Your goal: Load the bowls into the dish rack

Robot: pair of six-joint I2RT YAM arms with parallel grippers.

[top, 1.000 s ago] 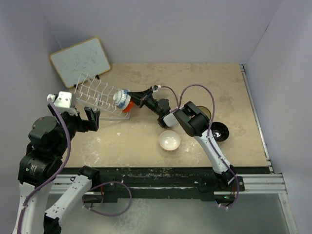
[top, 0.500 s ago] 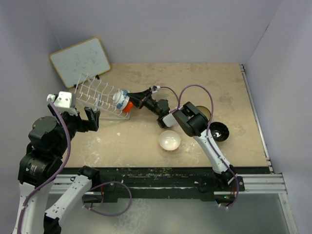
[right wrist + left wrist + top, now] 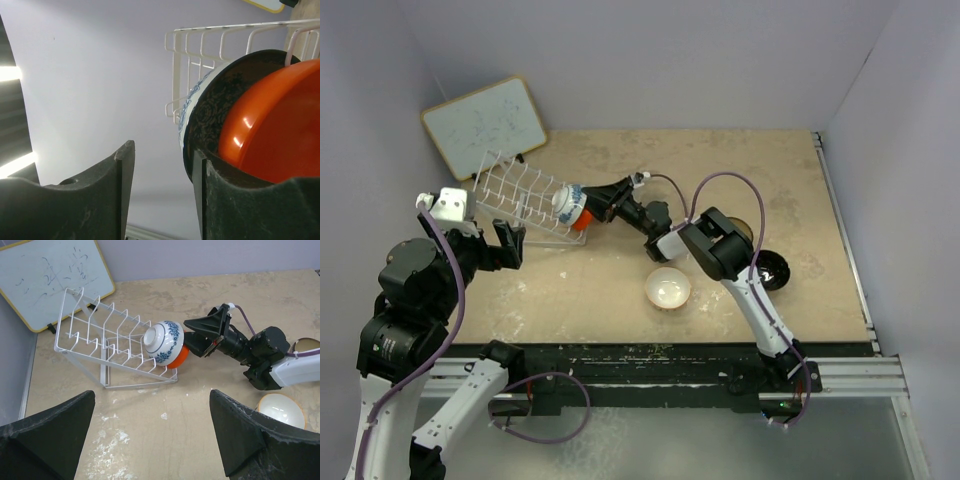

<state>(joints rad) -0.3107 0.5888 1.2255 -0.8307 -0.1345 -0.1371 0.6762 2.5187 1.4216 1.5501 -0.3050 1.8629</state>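
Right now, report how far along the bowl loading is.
Done: the blue-and-white bowl and orange bowl stand nested at the rack's end. In hand: nothing gripped; the right pincer sits open beside the orange bowl, and the left pincer is open, away. Left: white bowl, black bowl and tan bowl on the table.
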